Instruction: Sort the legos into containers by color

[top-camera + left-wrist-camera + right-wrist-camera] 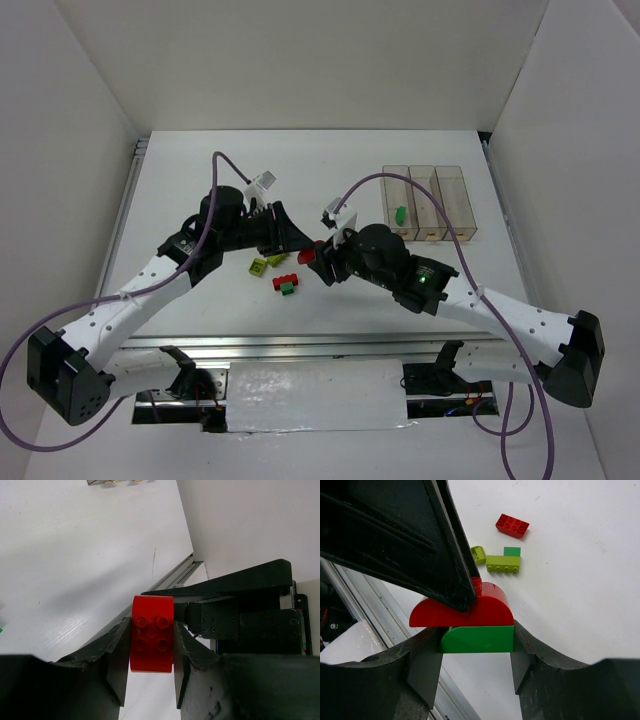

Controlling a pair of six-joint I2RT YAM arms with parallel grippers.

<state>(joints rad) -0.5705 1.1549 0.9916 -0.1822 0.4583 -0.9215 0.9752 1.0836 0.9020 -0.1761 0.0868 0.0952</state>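
A red lego (465,611) with a rounded top is stuck onto a dark green lego (477,639), held above the table. My right gripper (476,641) is shut on the green one. My left gripper (151,635) is shut on the red lego (151,640), whose studs face its camera. Both grippers meet at mid-table (310,256). On the table lie a red lego (512,525), a yellow-green lego (503,563) with a green one (511,551) beside it, and a small yellow-green piece (478,554). The three clear containers (423,232) stand at the back right; a green lego (399,214) lies in the left one.
The loose legos (280,275) lie just left of the grippers, near the front of the table. A metal rail (300,345) runs along the near edge. White walls close in the table on three sides.
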